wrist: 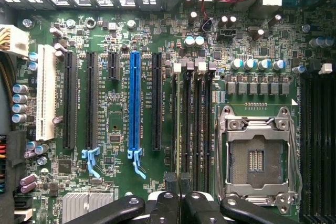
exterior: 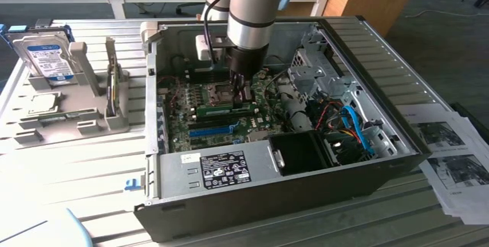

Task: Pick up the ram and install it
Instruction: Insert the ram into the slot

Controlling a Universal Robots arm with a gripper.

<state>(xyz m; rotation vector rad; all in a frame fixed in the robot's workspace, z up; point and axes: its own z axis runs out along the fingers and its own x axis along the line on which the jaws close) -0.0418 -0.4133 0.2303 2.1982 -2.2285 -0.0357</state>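
Green board with small dark chips: the ram (exterior: 224, 109) is standing on its long edge among the memory slots of the motherboard (wrist: 118, 119). It is inside the open computer case (exterior: 252, 184), between the empty processor socket (wrist: 257, 156) and the bright-blue slot (wrist: 134, 98).

I am holding the pincer (exterior: 244, 99) low over the board, and its tips are meeting the stick near its end toward the exterior view's right. Its jaws are standing narrow, almost together. In the wrist view the two black fingertips (wrist: 170, 182) are sitting side by side at one end of a dark memory slot. I cannot tell whether they are pinching the stick's top edge or only bearing on it.

I am judging the pick-up as done and the installing as the step in hand. The stick is in the case and well apart from the hard drive (exterior: 47, 58) and grey fixture (exterior: 84, 124) out on the worktop (exterior: 77, 172). Seating it is calling, in my judgement, for the stick staying square to its slot and for pressure going straight down. Whether it is fully home I cannot tell.

The stick is looking long, thin and narrow, with a paler patch along its face.
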